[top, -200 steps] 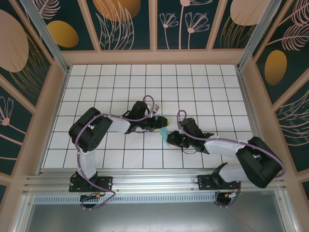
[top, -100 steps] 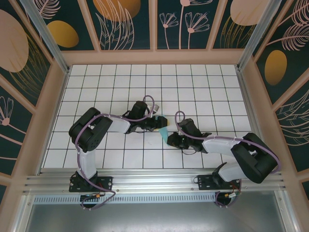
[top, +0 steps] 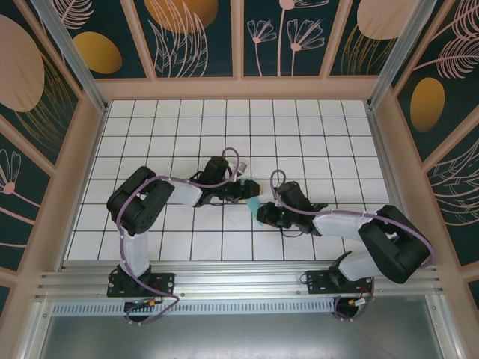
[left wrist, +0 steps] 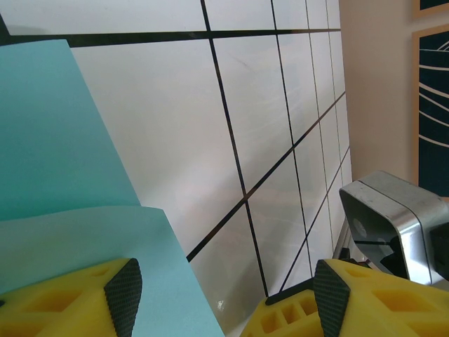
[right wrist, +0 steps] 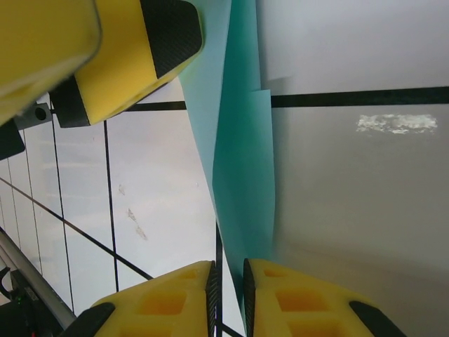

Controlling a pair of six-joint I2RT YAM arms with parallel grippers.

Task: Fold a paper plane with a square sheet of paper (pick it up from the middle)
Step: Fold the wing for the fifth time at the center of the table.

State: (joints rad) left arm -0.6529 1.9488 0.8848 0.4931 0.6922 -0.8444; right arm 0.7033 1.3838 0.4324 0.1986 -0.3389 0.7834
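The square sheet of paper (top: 255, 200) is light cyan, folded into a narrow strip between the two grippers at the table's middle. My right gripper (top: 262, 213) reaches around it from the near right. In the right wrist view the paper (right wrist: 242, 161) stands on edge and runs down into the right gripper (right wrist: 230, 295), whose jaws are almost shut, the fold lying against the right pad. My left gripper (top: 243, 193) is open wide. In the left wrist view a flap of the paper (left wrist: 56, 140) lies under its left finger (left wrist: 123, 291); the rest of the left gripper (left wrist: 224, 288) spans bare tile.
The white gridded table (top: 299, 134) is walled by a beige frame (top: 239, 88) on three sides. The right arm's grey metal housing (left wrist: 386, 225) sits close beyond my left gripper's right finger. One yellow left-gripper finger (right wrist: 140, 49) hangs at the paper's far end.
My right gripper has slid a little left and away along the paper toward the left gripper, so less cyan shows between them. The left arm has stayed still and open.
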